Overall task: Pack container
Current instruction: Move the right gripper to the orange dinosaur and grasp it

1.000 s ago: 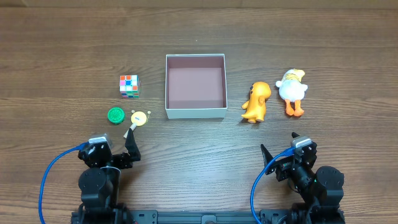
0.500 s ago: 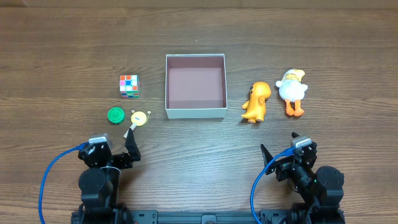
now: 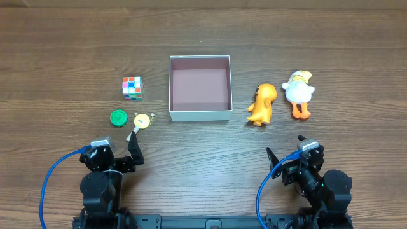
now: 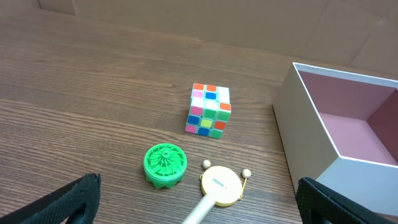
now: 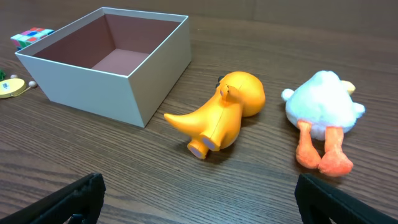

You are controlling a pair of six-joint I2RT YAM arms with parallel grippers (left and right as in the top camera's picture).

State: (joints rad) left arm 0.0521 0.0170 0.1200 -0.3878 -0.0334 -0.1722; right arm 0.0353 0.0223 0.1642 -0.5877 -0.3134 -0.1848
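The container (image 3: 200,116) is a square white-walled box with a pinkish-brown inside, empty, at the table's middle; it also shows in the left wrist view (image 4: 292,134) and the right wrist view (image 5: 99,93). Left of it lie a colour cube (image 3: 132,88) (image 4: 208,111), a green disc (image 3: 117,117) (image 4: 165,165) and a yellow rattle drum (image 3: 141,121) (image 4: 219,186). Right of it lie an orange dinosaur toy (image 3: 261,104) (image 5: 221,115) and a white plush duck (image 3: 298,93) (image 5: 322,115). My left gripper (image 3: 118,151) (image 4: 199,208) and right gripper (image 3: 284,151) (image 5: 198,202) are open, empty, near the front edge.
Blue cables (image 3: 48,181) loop beside both arm bases at the front. A beige wall (image 4: 186,18) runs along the table's far edge.
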